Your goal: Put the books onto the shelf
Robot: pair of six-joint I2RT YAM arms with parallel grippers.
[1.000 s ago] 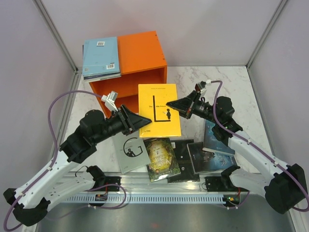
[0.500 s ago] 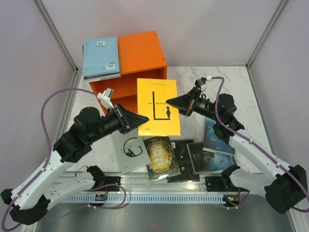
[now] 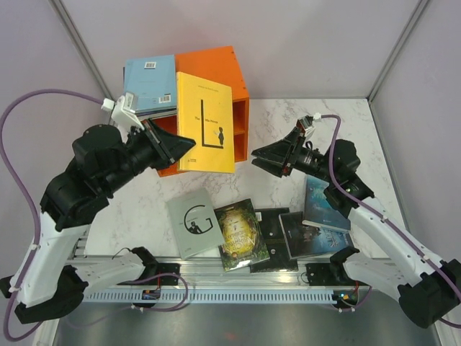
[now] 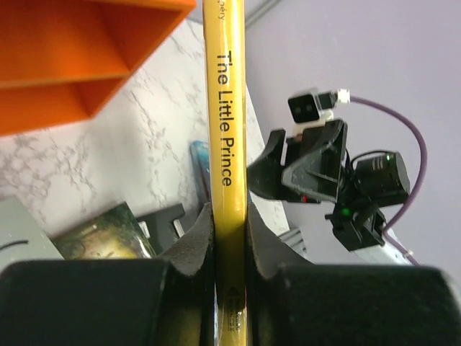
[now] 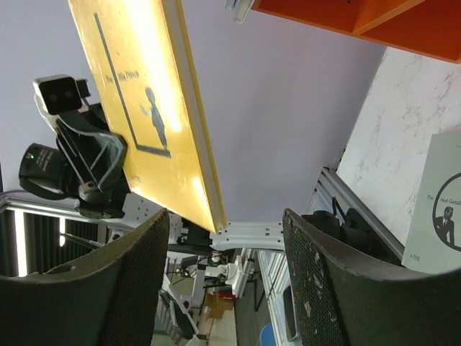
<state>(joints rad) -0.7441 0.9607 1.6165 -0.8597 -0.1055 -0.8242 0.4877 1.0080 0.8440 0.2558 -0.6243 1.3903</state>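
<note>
— Left gripper [image 3: 176, 148]?
— Clamped on one yellow book [image 3: 209, 126], held upright before the shelf [image 3: 212, 72].
— Right gripper [image 3: 263, 160]?
— Jaws apart, empty. Five books [image 3: 193, 222] lie along the table's [image 3: 288, 122] near edge; a stack of books, a light-blue one uppermost, sits atop the shelf.

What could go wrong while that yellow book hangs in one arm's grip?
The Little Prince book is pinched only along one edge by the left end effector, so it might swivel or slip. It stands tilted before the orange shelf; a corner could catch a wall instead of entering a compartment. The light blue book on top could get nudged off.
</note>
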